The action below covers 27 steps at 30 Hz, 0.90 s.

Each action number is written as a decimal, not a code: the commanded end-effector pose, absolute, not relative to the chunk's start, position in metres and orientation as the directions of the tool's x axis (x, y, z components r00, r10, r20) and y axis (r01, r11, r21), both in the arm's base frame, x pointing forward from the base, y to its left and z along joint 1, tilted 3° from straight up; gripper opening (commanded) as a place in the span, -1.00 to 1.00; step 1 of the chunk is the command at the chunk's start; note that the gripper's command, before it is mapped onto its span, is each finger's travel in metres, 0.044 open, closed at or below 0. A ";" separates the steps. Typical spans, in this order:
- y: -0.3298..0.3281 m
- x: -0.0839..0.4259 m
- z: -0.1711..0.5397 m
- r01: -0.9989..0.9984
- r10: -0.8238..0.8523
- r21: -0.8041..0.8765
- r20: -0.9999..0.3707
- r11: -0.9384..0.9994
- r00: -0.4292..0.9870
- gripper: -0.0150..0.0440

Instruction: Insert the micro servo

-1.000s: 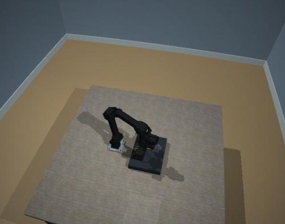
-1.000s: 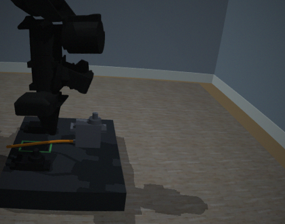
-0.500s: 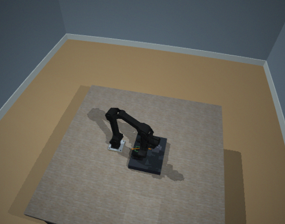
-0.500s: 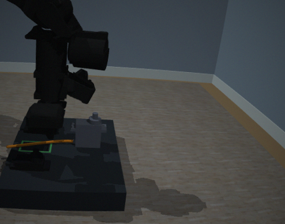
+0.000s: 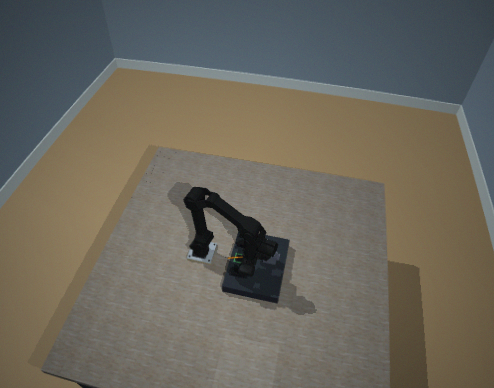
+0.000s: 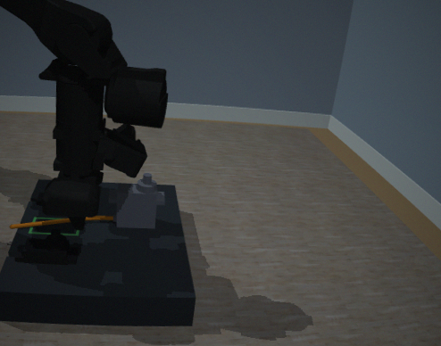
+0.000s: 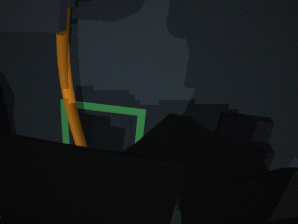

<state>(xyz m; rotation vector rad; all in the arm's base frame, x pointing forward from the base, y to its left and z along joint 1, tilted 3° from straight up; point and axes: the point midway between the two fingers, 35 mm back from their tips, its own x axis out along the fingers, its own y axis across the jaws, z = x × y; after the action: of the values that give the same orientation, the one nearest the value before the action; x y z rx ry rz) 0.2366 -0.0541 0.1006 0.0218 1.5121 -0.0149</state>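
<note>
The loose grey micro servo (image 6: 137, 211) (image 7: 30, 15) stands on the dark deck (image 6: 146, 278) (image 7: 130, 60) (image 5: 256, 292), shaft up, its ears above the deck surface. It is beside the pocket's green outline (image 6: 53, 234) (image 7: 110, 108), to the right in the exterior view. Its orange cable (image 6: 48, 222) (image 7: 63, 65) runs left across the outline. My gripper (image 6: 78, 227) (image 7: 177, 124) is shut and empty, pointing down low over the deck beside the outline and close to the cable. Whether it touches the cable or deck cannot be told. The arm hides part of the pocket area.
A dark fitted servo (image 6: 53, 251) stands on the deck in front of the outline in the exterior view. Another dark servo shape (image 7: 245, 130) shows right of the fingers in the wrist view. The arm's pale base plate (image 5: 193, 258) is left of the deck on the table (image 5: 154, 300).
</note>
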 end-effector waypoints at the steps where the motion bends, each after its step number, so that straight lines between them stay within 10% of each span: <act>1: -0.053 0.237 0.094 0.019 0.009 0.010 -0.998 1.000 0.062 -0.49; 27: -0.027 0.241 0.084 0.019 0.011 0.012 -0.998 1.000 0.061 -0.49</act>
<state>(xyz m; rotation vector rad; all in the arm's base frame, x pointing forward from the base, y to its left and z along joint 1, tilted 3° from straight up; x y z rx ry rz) 0.2400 -0.0328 0.0834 0.0205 1.5135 -0.0051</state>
